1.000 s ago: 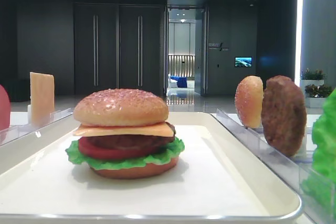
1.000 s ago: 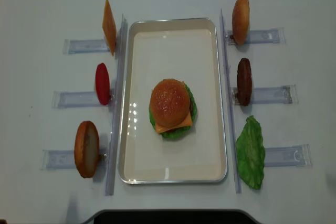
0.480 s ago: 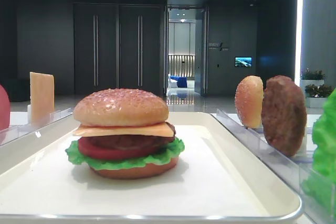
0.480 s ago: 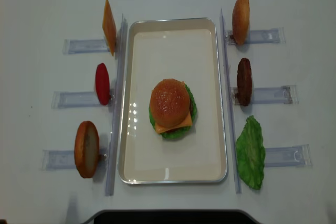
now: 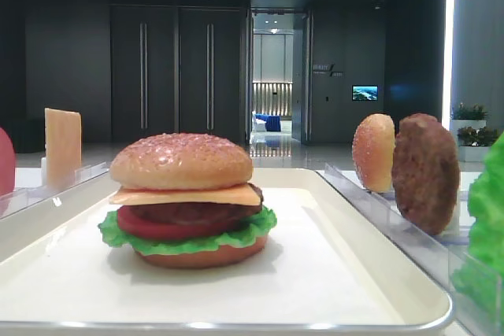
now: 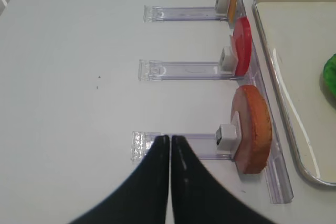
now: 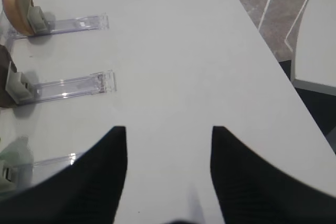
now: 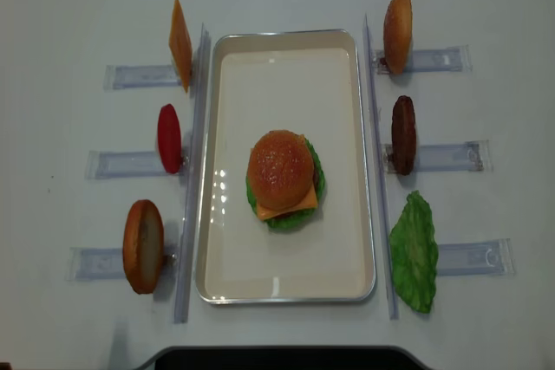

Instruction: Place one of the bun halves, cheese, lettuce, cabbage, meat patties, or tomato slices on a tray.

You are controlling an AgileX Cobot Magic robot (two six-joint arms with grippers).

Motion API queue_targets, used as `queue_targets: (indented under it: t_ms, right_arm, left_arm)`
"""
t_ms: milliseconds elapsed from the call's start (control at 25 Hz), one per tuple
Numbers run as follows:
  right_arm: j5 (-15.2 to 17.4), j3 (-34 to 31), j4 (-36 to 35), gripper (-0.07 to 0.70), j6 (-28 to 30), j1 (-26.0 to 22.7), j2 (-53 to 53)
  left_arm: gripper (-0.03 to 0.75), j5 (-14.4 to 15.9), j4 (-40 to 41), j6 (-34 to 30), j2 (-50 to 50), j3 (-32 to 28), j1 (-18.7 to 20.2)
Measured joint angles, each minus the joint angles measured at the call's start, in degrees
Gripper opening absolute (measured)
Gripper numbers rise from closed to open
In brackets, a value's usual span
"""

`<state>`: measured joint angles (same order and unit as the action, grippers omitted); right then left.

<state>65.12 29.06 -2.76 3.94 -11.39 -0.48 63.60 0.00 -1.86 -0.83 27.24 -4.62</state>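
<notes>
On the cream tray [image 8: 225,283] stands a stacked burger: seeded bun half [image 5: 181,160], cheese [image 5: 189,194], meat patty [image 5: 197,212], tomato slice [image 5: 150,226], lettuce [image 5: 197,243], bottom bun. Upright in the left racks are cheese [image 8: 180,43], a tomato slice [image 8: 169,138] and a bun half [image 8: 143,245]. Right of the tray are a bun half [image 8: 398,32], a meat patty [image 8: 403,134] and lettuce [image 8: 414,251]. No cabbage is in view. My left gripper [image 6: 170,138] is shut and empty above the table on the near side of the bun half's [image 6: 252,129] rack. My right gripper [image 7: 168,129] is open above bare table.
Long clear plastic rails [image 8: 192,171] run along both long sides of the tray, with short clear racks [image 8: 447,156] pointing outward. The table's right edge [image 7: 262,35] drops to the floor close to the right gripper. A dark edge [image 8: 277,357] lies at the table's near side.
</notes>
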Motion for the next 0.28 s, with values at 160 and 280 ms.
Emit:
queue_targets:
  t_ms: [160, 280]
  right_arm:
    - [0.0, 0.0, 0.0, 0.342, 0.0, 0.0, 0.0]
    - [0.0, 0.0, 0.0, 0.342, 0.0, 0.0, 0.0]
  left_arm:
    - [-0.001, 0.0, 0.0, 0.0, 0.0, 0.0, 0.0]
    - [-0.001, 0.0, 0.0, 0.0, 0.0, 0.0, 0.0]
